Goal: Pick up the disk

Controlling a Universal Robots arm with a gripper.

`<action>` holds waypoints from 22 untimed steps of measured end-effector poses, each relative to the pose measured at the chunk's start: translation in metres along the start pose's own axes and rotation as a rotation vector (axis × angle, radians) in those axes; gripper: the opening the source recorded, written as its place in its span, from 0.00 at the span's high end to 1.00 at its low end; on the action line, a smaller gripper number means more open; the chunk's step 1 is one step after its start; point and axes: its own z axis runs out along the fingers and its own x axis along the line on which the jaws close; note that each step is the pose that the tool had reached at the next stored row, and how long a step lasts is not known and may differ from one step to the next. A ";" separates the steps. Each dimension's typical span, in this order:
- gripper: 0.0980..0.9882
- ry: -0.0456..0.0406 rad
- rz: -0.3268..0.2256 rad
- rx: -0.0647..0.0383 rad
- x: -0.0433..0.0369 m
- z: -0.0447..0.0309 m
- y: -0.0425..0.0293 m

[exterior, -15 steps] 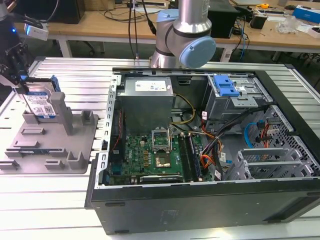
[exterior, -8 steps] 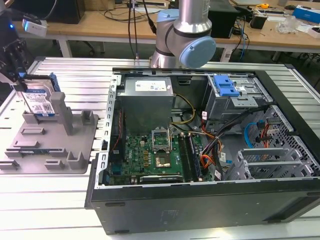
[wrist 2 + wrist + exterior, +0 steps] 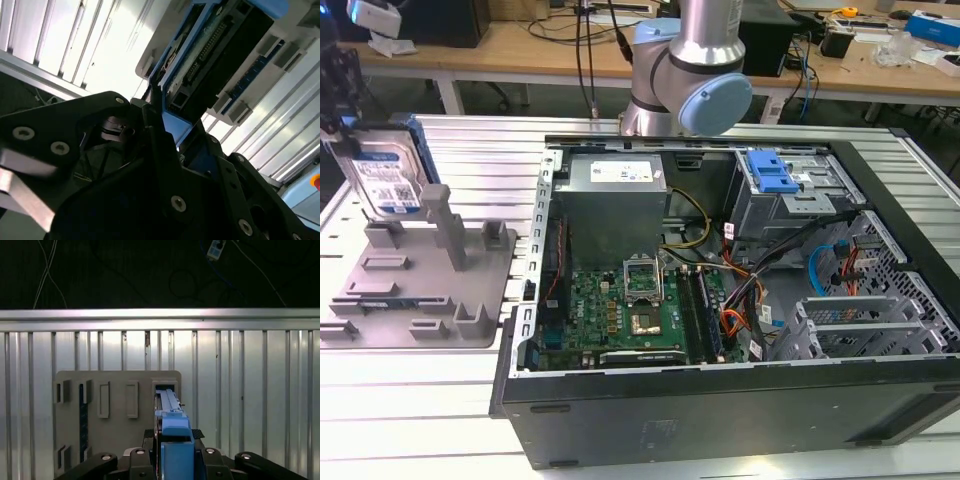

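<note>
The disk point(image 3: 382, 172) stands on edge at the exterior view's far left, silver with a white-and-blue label and blue side rails. My gripper point(image 3: 338, 95) comes down onto its top edge and is shut on it. In the first wrist view the disk point(image 3: 169, 402) shows edge-on, its blue rail clamped between my gripper's point(image 3: 176, 455) dark fingers, directly over a slot of the grey holder tray point(image 3: 117, 440). I cannot tell whether its lower edge is clear of that slot. The second wrist view shows the disk point(image 3: 215, 55) and its connector end just beyond my gripper point(image 3: 160, 125).
The grey holder tray point(image 3: 470, 290) with upright posts lies on the slatted aluminium table point(image 3: 440, 420). An open computer case point(image 3: 720, 420) takes up the middle and right, with a blue-handled drive cage point(image 3: 770, 175) inside. The arm's elbow point(image 3: 695, 70) stands behind the case.
</note>
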 end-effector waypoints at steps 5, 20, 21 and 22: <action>0.70 0.0001 0.000 0.000 0.0035 -0.0397 0.0003; 0.70 0.0001 0.000 0.000 0.0108 -0.1389 0.0010; 0.70 0.0000 0.000 0.000 0.0111 -0.1467 0.0011; 0.70 -0.0004 0.000 0.000 0.0112 -0.1516 0.0011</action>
